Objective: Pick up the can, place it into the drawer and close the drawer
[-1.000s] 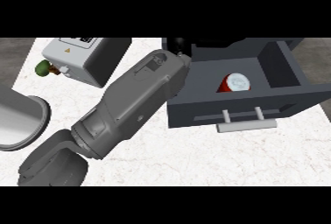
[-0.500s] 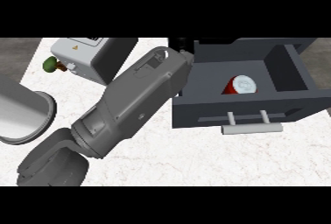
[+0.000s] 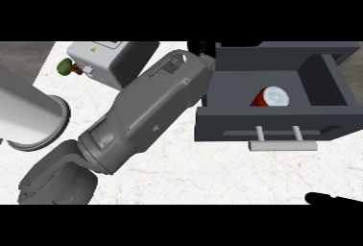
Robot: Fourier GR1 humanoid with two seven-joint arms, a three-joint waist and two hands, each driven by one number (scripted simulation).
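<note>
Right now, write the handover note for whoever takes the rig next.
Left hand: at the drawer's back left corner, mostly hidden past its forearm; fingers unreadable.
Right hand: only a black tip at the view's lower right edge; state unreadable.
Red can: lying inside the open grey drawer, silver end up.
Done: can is in the drawer.
Left: push the drawer shut, probably at its handle.

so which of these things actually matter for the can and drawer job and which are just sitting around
Part of the job:
- can, lying inside the drawer
- drawer, open, handle facing the robot
- left hand, mostly hidden at the drawer's back corner
- right hand, at the lower right edge

Just lying about:
- grey box
- small green thing beside it
- metal cylinder at left
</note>
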